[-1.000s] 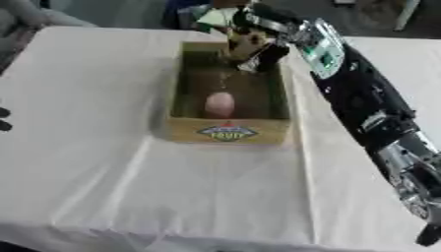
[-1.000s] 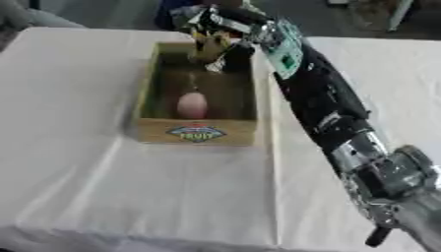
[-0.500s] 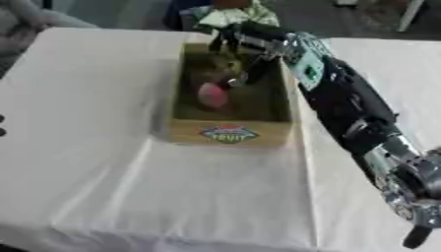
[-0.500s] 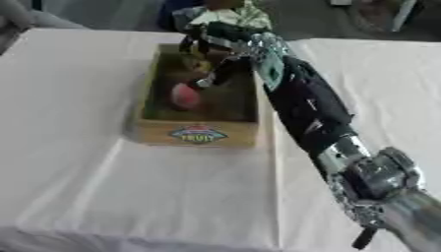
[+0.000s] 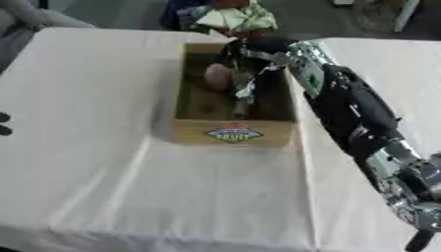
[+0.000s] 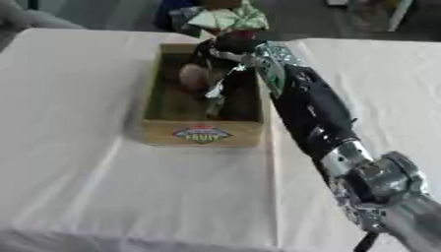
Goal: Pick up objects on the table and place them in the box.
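Right hand (image 5: 245, 59) lower in box (image 5: 194, 129), fingers down

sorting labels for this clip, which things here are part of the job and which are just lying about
Part of the job:
wooden box
pink object inside it
shiny wrapped item at the right robot hand

Lying about:
green and white bundle beyond the box
white tablecloth
left robot hand, idle at the left edge

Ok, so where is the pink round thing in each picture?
Left eye view: the pink round thing lies in the far half of the box, upper middle of the picture, just left of the right hand.
Right eye view: it sits in the same spot, a little further left in the picture.
Shared landmark: the oval label on the box's near wall.
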You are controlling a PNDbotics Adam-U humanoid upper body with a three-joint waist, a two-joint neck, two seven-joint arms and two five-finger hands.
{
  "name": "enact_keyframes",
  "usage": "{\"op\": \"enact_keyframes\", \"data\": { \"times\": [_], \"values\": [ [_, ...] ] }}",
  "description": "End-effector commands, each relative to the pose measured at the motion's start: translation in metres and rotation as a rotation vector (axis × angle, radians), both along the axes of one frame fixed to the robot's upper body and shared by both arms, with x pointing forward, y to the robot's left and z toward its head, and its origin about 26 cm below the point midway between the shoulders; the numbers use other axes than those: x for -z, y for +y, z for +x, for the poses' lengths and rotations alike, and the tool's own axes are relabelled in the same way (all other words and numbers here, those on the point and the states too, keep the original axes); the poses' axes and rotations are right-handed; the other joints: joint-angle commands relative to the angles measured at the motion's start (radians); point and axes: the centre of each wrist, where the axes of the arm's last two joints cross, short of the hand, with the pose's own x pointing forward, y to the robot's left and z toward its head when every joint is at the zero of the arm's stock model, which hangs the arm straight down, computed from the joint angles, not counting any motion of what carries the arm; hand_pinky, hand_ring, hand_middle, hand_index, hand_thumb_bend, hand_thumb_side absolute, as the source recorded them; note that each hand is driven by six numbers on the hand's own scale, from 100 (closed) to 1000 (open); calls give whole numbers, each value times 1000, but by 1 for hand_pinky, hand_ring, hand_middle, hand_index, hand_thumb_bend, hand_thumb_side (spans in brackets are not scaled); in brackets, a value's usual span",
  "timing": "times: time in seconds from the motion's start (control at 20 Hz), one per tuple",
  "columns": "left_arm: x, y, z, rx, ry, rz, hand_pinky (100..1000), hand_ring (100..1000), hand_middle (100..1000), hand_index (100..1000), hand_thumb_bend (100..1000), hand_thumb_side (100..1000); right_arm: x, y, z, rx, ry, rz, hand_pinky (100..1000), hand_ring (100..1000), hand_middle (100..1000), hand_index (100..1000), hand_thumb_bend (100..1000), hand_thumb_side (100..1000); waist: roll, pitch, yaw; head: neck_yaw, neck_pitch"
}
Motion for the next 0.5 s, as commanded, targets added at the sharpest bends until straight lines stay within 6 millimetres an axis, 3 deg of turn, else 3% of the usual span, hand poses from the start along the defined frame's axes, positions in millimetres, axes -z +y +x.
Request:
{"op": "enact_keyframes", "data": {
  "times": [0.05,0.5],
  "values": [
    [-4,4,-1,-14,-12,7,528,577,556,775,189,851,-35,-11,-2,-34,-101,80,757,790,828,869,474,478,3,-19,-10,12,-2],
    [4,8,-2,-46,9,-2,527,575,553,772,190,858,-61,-45,-35,-83,-70,427,696,737,801,824,425,362,4,-20,-64,52,8]
  ]
}}
